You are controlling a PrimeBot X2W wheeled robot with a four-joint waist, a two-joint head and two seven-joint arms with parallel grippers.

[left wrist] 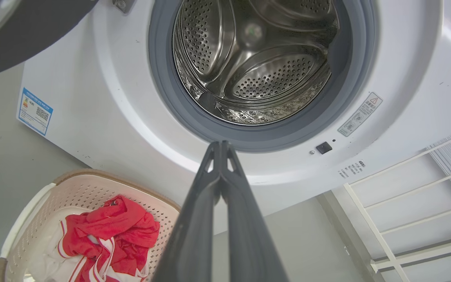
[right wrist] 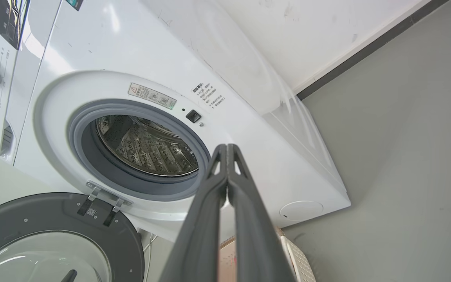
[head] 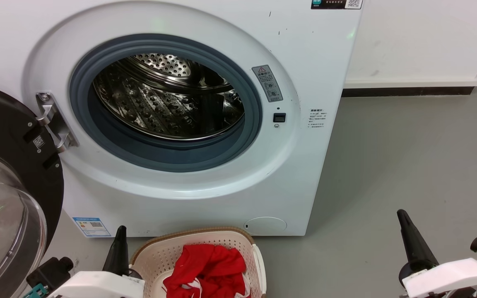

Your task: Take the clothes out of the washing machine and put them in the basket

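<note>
Holds left hand [left wrist: 220, 144] and right hand [right wrist: 226, 145] pressed together, pinching nothing, low before the washing machine [head: 304, 62]. Finds the clothes [head: 207, 265] heaped in the basket [head: 189, 235] at its foot. Likely near done: scan the drum [head: 168, 103] for stray red fabric before any further reach.

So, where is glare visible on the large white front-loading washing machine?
Head view: the perforated steel drum of the washing machine gleams at its top; left wrist view: a bright streak on its front, upper right; right wrist view: a glare patch on its upper front.
</note>
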